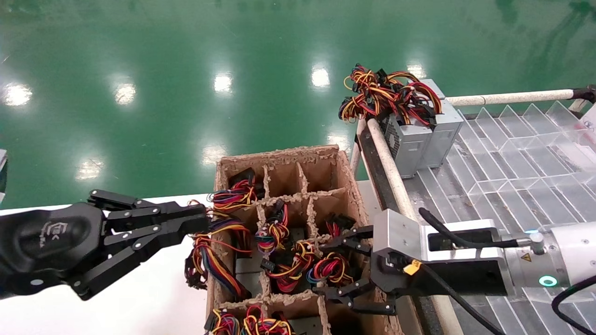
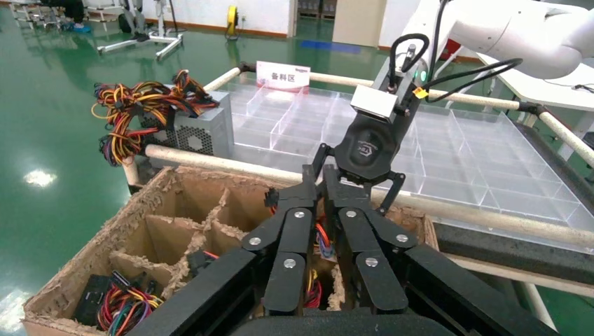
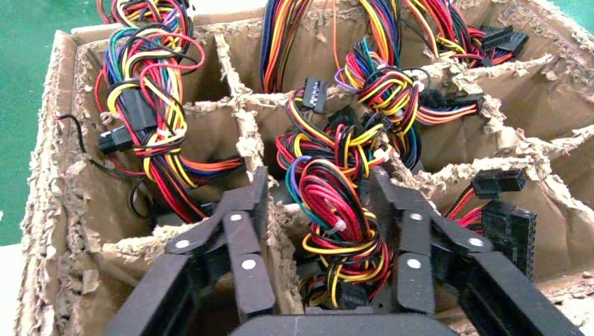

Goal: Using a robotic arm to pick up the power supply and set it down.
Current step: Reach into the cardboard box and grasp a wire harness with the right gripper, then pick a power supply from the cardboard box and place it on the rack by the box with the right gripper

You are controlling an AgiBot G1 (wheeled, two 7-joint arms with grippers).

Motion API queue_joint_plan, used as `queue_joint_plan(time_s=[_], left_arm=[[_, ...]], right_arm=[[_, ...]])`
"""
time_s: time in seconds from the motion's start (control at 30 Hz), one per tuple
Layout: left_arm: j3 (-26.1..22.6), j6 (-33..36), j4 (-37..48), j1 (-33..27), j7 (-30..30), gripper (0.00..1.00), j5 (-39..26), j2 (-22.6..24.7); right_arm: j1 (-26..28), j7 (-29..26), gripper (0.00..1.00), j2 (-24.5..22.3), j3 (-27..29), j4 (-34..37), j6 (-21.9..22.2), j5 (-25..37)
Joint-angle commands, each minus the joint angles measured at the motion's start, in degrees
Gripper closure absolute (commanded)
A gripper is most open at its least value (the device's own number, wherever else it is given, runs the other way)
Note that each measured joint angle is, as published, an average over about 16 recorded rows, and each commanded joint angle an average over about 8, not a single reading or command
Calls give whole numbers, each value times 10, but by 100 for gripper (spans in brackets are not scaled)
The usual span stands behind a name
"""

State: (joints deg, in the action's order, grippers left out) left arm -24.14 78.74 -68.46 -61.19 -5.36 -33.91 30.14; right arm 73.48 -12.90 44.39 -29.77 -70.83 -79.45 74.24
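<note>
The left gripper hung at the left edge of the cardboard box, its fingers nearly closed and holding nothing. In the box, the power supply sat deep in a compartment near the right wall, only its wire bunch showing. The right gripper was over it, fingers wide open on both sides of the wires, nothing gripped yet. Two grey boxes stood on the clear tray at the right. I judged that lifting and setting down remained.
</note>
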Motion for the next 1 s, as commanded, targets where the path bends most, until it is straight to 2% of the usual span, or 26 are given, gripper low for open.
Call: queue_joint_plan(time_s=[0.03, 0.33, 1.0], left_arm=[[0, 0, 0, 0, 0, 100, 0, 0], [0, 0, 0, 0, 0, 100, 0, 0], [0, 0, 0, 0, 0, 100, 0, 0]], right_arm=[[1, -5, 100, -1, -1, -5, 0, 3], [-5, -19, 100, -14, 0, -24, 7, 7], [-20, -1, 100, -30, 13, -41, 19, 0]])
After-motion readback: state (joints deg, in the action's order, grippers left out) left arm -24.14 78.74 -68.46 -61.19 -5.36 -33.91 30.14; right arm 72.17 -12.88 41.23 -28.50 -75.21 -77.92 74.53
